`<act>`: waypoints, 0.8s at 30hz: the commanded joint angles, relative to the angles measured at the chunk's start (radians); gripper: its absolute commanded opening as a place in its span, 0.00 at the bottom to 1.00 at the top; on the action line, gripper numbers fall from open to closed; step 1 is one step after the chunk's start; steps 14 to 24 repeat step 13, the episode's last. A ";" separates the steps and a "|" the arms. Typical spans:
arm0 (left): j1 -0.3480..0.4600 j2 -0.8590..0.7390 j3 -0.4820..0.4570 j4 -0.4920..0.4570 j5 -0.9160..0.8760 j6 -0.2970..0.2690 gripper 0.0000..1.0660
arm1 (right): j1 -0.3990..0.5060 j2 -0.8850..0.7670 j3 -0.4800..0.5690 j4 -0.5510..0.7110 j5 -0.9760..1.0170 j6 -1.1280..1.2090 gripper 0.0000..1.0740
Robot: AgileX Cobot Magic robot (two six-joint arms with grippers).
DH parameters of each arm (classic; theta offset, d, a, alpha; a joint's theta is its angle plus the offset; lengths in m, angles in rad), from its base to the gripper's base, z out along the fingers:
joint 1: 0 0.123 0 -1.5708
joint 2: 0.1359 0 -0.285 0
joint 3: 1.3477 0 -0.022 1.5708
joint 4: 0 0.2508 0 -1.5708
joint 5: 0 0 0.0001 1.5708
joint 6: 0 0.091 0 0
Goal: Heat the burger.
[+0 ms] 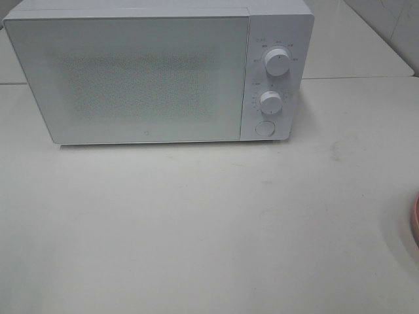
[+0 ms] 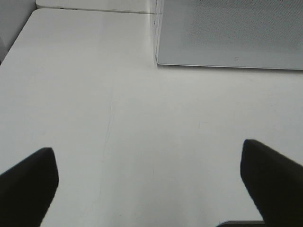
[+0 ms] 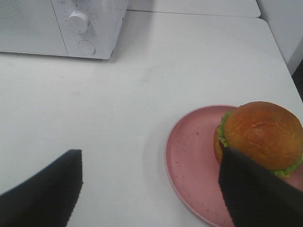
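High cam: we see white microwave (image 1: 157,72) at back of tabletop (image 1: 196,229), door closed; sliver of pink plate (image 1: 415,219) at right edge; no arms in shot.
Left wrist: left end effector (image 2: 151,182) spread wide over bare tabletop, holding nothing; microwave corner ahead.
Right wrist: right end effector (image 3: 154,189) spread too, nothing pinched; burger (image 3: 261,137) sits on plate, one finger overlapping it, contact unclear to us.
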State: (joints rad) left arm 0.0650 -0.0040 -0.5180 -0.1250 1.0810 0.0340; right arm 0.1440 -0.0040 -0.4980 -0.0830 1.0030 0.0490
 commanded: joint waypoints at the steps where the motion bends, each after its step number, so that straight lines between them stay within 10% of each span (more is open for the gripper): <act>1: -0.007 -0.026 0.002 -0.001 -0.011 -0.002 0.95 | -0.003 -0.027 0.002 -0.001 -0.005 -0.010 0.71; 24: -0.007 -0.025 0.002 0.000 -0.011 -0.002 0.95 | -0.003 -0.027 0.002 -0.001 -0.005 -0.010 0.71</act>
